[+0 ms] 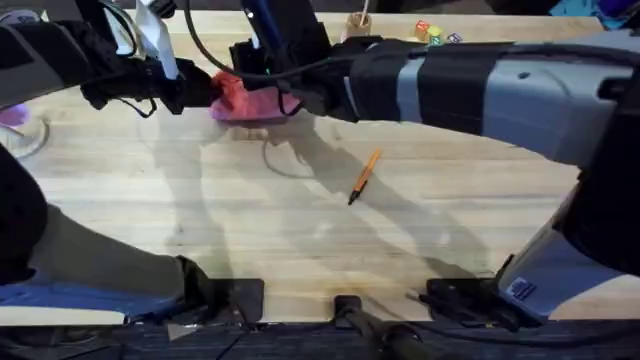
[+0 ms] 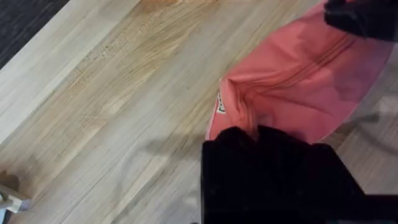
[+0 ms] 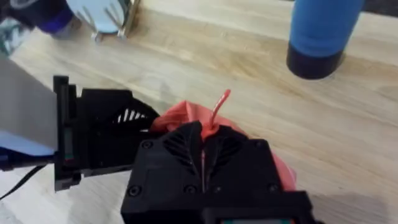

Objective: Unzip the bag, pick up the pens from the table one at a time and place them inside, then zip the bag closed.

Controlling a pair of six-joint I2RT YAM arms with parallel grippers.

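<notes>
1. Bag [image 1: 245, 100]: your pink-red fabric pouch sits at the far middle of the bench [image 1: 300, 240], bunched and rumpled rather than lying flat, with both arms meeting on it.
2. Your left wrist view gives the cloth best: soft weave, stitched ridges running along its length, and a small white label at the folded end.
3. Your left end effector [image 2: 249, 134] has its black fingers closed down onto that folded end, pinching the fabric.
4. Your right end effector [image 3: 205, 134] is clamped tight, its two ribbed black fingers pressed together on a thin red pull tab [image 3: 219, 106] that stands up from the pouch.
5. An orange pen [image 1: 364, 176] with a black tip lies slanted on bare wood, nearer the bases than the pouch and well apart from it; the wrist views do not take it in.
6. Pale planks with brown grain make up the bench top.
7. From the right wrist you also get a blue cylinder with a dark base [image 3: 320, 37] standing upright on the bench beyond the pouch.
8. In the overhead view, your left arm reaches in from the left edge, and your right arm crosses from the right side, long and grey, to the pouch.
</notes>
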